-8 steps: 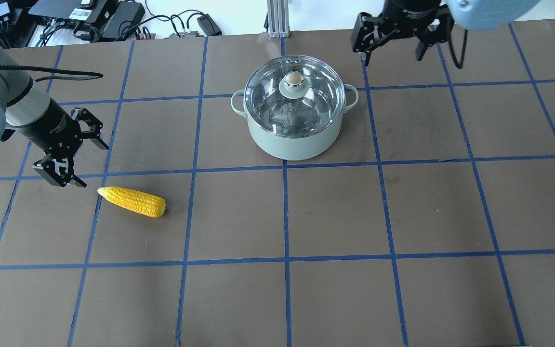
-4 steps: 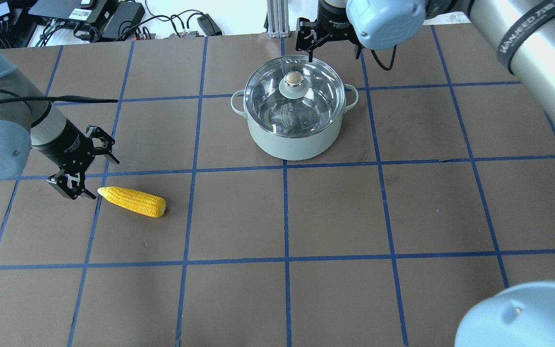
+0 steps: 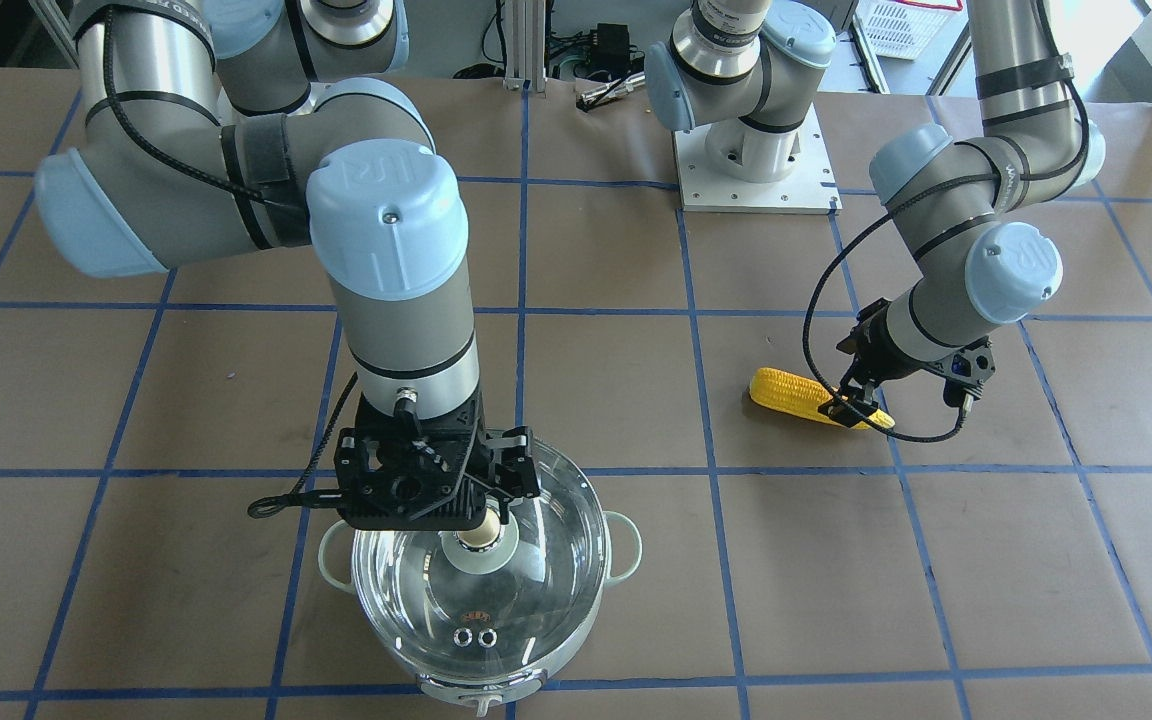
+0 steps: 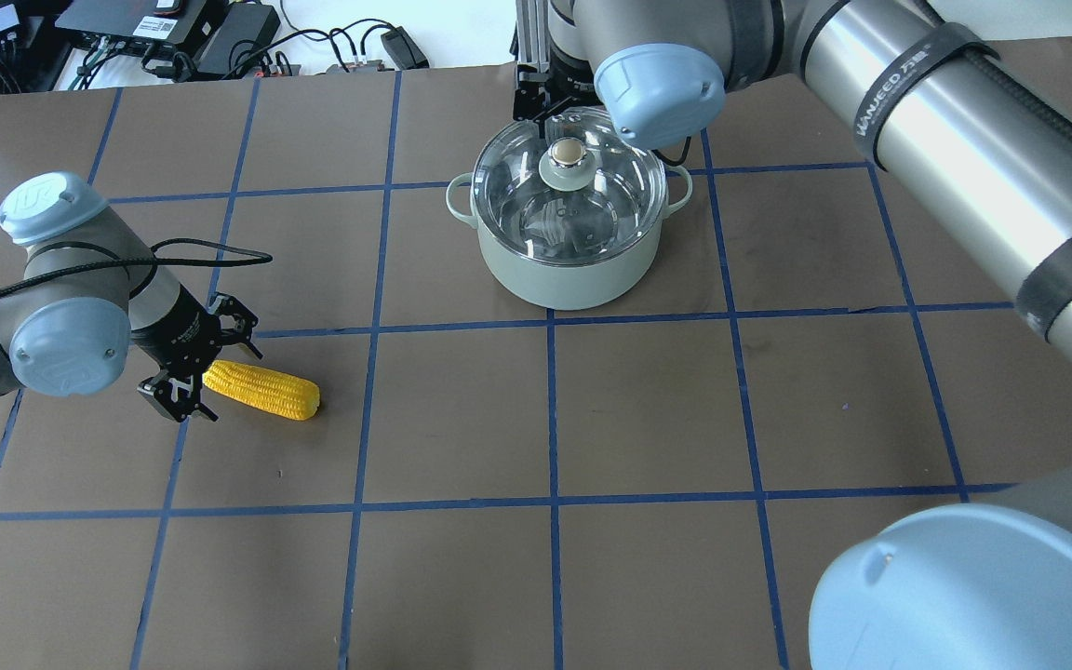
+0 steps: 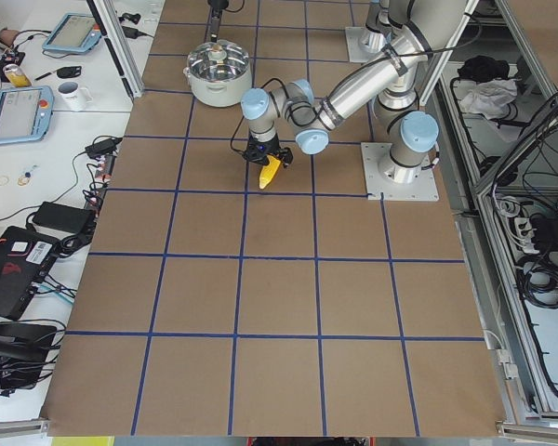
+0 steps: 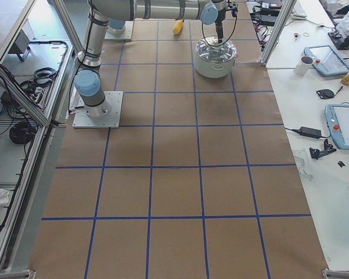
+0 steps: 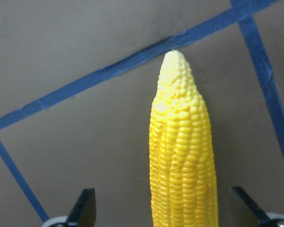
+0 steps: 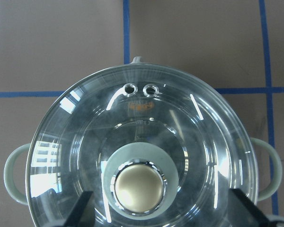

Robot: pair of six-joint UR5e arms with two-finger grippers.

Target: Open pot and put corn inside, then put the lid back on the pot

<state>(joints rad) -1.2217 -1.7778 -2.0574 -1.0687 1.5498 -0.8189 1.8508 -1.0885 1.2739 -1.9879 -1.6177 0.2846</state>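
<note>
The mint-green pot point(image 4: 573, 274) stands at the table's far middle with the glass lid point(image 4: 610, 200) on it, the knob point(image 4: 569, 152) on top. My right gripper point(image 8: 162, 213) hangs open just above the knob point(image 8: 138, 189), a finger on each side, not touching it; it also shows in the front view point(image 3: 481, 490). The yellow corn point(image 4: 266, 393) lies flat at the left. My left gripper point(image 4: 194, 368) is open and low, straddling the corn's pointed end. In the left wrist view the corn point(image 7: 182, 156) lies between the open fingers point(image 7: 85, 208).
Brown table point(image 4: 648, 419) with a blue tape grid. Cables and electronics point(image 4: 173, 33) lie beyond the far edge. The right arm's big links point(image 4: 964, 140) stretch over the table's right half. The arm base plate point(image 3: 751, 170) sits on the robot side.
My left gripper has moved right and down onto the corn's tip. My right arm has swung left from the far right until its gripper is over the lid knob.
</note>
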